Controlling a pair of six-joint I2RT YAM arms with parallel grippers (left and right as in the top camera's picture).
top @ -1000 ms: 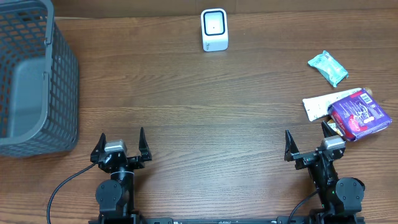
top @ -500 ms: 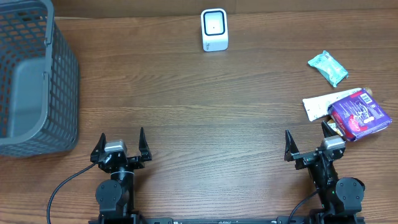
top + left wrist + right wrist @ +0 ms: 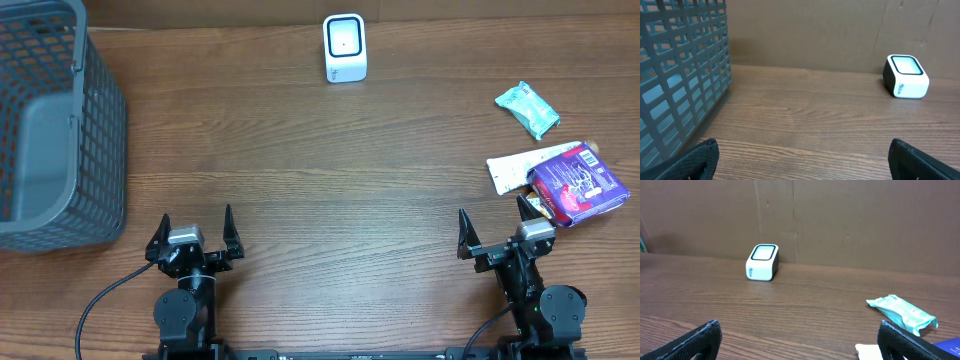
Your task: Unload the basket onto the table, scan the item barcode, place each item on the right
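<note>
A white barcode scanner (image 3: 345,47) stands at the back middle of the table, also seen as the scanner (image 3: 905,76) and the scanner (image 3: 762,262) in the wrist views. Items lie at the right: a purple packet (image 3: 578,184) with a barcode on top of a white packet (image 3: 520,166), and a teal pouch (image 3: 528,109), the same pouch (image 3: 901,311) in the right wrist view. My left gripper (image 3: 195,233) stands open at the front left, nothing between its fingers. My right gripper (image 3: 494,226) stands open at the front right, just left of the purple packet.
A grey mesh basket (image 3: 55,120) fills the left back of the table, its wall (image 3: 680,75) close on the left in the left wrist view. A brown wall backs the table behind the scanner.
</note>
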